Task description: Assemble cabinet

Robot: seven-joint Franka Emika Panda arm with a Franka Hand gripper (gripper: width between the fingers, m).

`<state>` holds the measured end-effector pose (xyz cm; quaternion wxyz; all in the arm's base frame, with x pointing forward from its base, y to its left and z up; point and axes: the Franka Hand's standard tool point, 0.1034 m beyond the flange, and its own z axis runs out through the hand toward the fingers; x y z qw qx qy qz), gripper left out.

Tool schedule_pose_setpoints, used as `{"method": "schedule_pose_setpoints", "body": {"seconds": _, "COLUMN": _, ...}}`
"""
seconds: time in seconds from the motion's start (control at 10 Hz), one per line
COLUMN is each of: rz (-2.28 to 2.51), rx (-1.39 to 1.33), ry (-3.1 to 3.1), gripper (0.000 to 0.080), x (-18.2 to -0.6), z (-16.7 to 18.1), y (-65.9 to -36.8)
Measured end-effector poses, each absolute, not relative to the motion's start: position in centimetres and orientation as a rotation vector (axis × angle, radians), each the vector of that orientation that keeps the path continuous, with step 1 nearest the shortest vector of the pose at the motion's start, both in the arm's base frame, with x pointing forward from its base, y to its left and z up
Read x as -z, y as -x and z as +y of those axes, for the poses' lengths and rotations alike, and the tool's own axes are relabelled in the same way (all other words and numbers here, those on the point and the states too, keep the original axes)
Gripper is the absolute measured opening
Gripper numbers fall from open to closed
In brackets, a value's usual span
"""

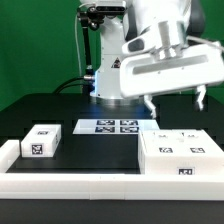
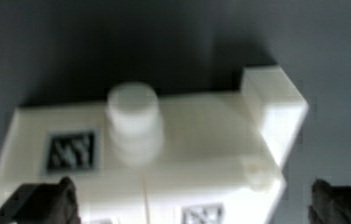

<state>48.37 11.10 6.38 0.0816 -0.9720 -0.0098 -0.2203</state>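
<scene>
The cabinet's large white boxy part lies on the black table at the exterior view's right, with tags on its top and front. My gripper hangs just above it, open, with nothing between the fingers. In the wrist view the same white part fills the picture below the gripper; it shows a round white peg, a raised corner block and two tags. The dark fingers stand wide apart on either side of it, not touching it. A small white tagged block sits at the exterior view's left.
The marker board lies flat in the middle of the table, behind the parts. A low white rail runs along the front edge and up the exterior view's left side. The arm's base stands at the back.
</scene>
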Motion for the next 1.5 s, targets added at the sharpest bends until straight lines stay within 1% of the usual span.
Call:
{"method": "schedule_pose_setpoints", "body": {"seconds": 0.1, "rz": -0.011, "rx": 0.623, "ry": 2.916, "gripper": 0.0649, "x": -5.7, "z": 11.0, "y": -48.0}}
{"method": "schedule_pose_setpoints", "body": {"seconds": 0.2, "rz": -0.005, "rx": 0.652, "ry": 2.911, "gripper": 0.0649, "x": -5.1, "z": 10.8, "y": -47.6}}
{"method": "schedule_pose_setpoints", "body": {"seconds": 0.3, "rz": -0.014, "rx": 0.548, "ry": 2.947, "gripper": 0.0649, "x": -3.3, "z": 10.1, "y": -46.5}}
{"method": "schedule_pose_setpoints", "body": {"seconds": 0.5, "rz": 0.003, "rx": 0.535, "ry": 2.963, "gripper": 0.0649, "x": -3.9, "z": 9.5, "y": -47.7}}
{"method": "schedule_pose_setpoints", "body": {"seconds": 0.7, "rz": 0.026, "rx": 0.539, "ry": 2.966, "gripper": 0.0649, "x": -4.5, "z": 10.2, "y": -48.5}}
{"method": "schedule_pose_setpoints", "body": {"seconds": 1.1, "rz": 0.007, "rx": 0.539, "ry": 2.972, "gripper": 0.0649, "x": -4.2, "z": 9.8, "y": -48.4}}
{"method": "schedule_pose_setpoints", "body": {"seconds": 1.3, "rz": -0.042, "rx": 0.570, "ry": 2.994, "gripper": 0.0649, "x": -4.1, "z": 8.8, "y": -50.3}}
{"method": "schedule_pose_setpoints", "body": {"seconds": 1.5, "rz": -0.036, "rx": 0.586, "ry": 2.995, "gripper": 0.0649, "x": -3.4, "z": 8.8, "y": -51.0}}
